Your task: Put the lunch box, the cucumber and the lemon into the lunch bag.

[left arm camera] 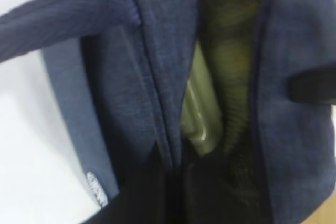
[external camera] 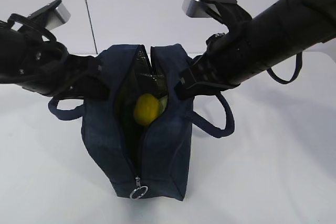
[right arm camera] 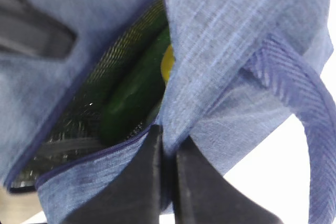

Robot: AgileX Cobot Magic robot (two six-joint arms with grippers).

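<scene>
I see the lunch bag [external camera: 152,129] standing mid-table, its long axis running near to far, zipper slit open along the top, ring pull [external camera: 138,191] hanging at the near end. Both my arms flank it, about equally close: the left gripper [left arm camera: 176,182] is pinched together on the left lip of the opening, the right gripper [right arm camera: 167,177] is clamped on the right lip, fabric squeezed between its fingers. Each pincer pulls outward, so the slit lies between them, toward the scene centre from either side.

Inside, the lunch box [left arm camera: 202,114] sits low against the left wall, only a pale green edge showing in the left wrist view. The cucumber [right arm camera: 134,93] lies along the bag's length, deep in the gap. The lemon [external camera: 146,109] rests on top, near the middle of the opening, just beside the right lip.

My judgement: all three items are in, so the next move turns on letting go of both lips outward without dragging the bag.

Writing: a small white tag [left arm camera: 97,187] on the bag's left side, too blurred to read. No brands legible.
</scene>
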